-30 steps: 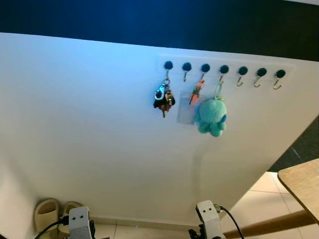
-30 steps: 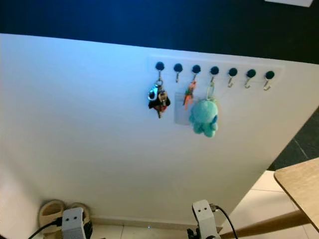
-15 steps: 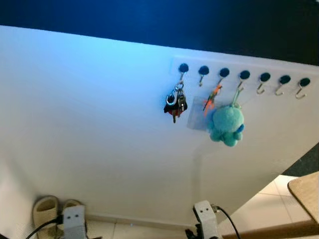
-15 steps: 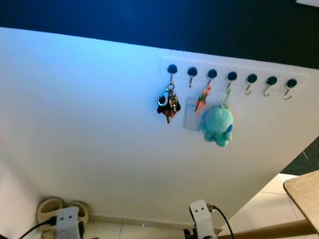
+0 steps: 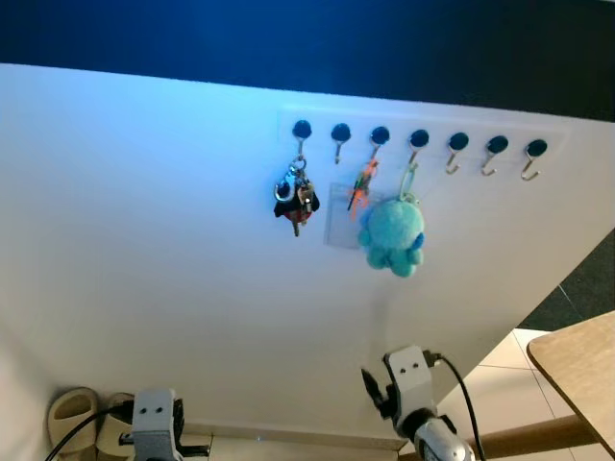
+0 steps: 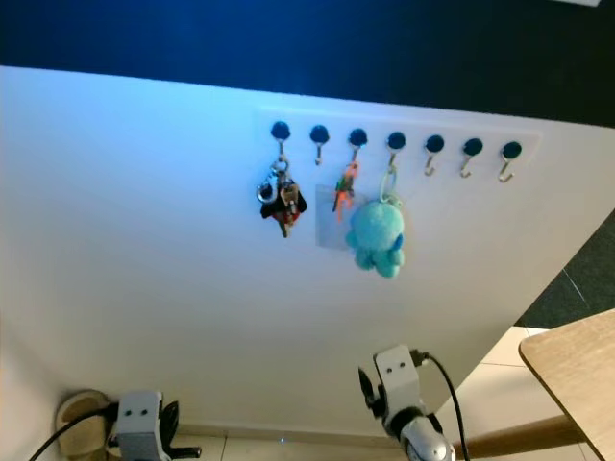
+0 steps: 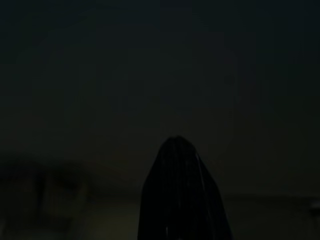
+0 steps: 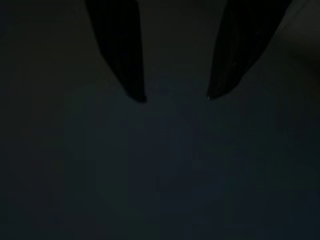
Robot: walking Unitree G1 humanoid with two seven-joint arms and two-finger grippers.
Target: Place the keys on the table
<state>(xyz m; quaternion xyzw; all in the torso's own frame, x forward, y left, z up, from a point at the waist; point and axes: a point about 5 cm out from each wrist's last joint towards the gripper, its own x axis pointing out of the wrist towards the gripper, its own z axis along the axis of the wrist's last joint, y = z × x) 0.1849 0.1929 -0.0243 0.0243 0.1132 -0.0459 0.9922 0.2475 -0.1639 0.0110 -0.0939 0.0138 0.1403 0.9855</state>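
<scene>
right gripper (image 8: 175, 97) jaws apart; left arm moving.

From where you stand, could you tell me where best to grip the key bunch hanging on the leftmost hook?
Probably the dark lower cluster of the key bunch, approached head-on from the front: it hangs free below its hook, flat against the white wall.

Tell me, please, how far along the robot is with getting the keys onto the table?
Nothing looks done yet: the keys hang from the leftmost hook on the white wall. In hand: the right gripper, open and holding nothing, sits low below the hook rack. Left: reaching up, unhooking the keys, and carrying them to the wooden table at the right.
</scene>
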